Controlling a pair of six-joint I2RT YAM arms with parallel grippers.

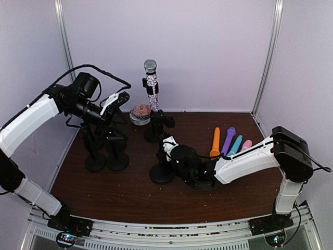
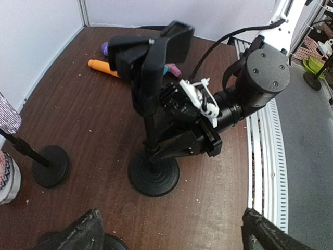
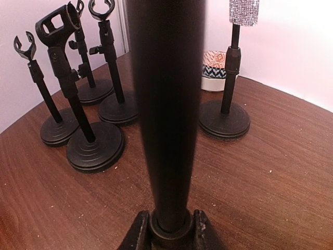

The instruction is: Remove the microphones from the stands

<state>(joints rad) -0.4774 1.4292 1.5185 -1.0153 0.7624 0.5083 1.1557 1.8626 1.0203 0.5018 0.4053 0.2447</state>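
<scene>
The microphone point(image 1: 151, 83) has a glittery body and a silver mesh head. It stands upright in the clip of the back stand point(image 1: 153, 133); its body also shows in the right wrist view point(image 3: 243, 11) above that stand's base point(image 3: 223, 120). My right gripper point(image 3: 169, 232) is shut low on the pole of a nearer black stand point(image 1: 162, 172), whose top carries a wide black clamp point(image 2: 151, 47). My left gripper point(image 2: 170, 224) hangs open and empty above the left-hand stands point(image 1: 106, 159), well left of the microphone.
Several empty clip stands point(image 3: 78, 130) crowd the left of the table. A patterned bowl point(image 1: 139, 113) sits behind the microphone's stand. Orange point(image 1: 215, 143), purple point(image 1: 228, 139), blue and pink microphones lie at the right. White walls close in the back and sides.
</scene>
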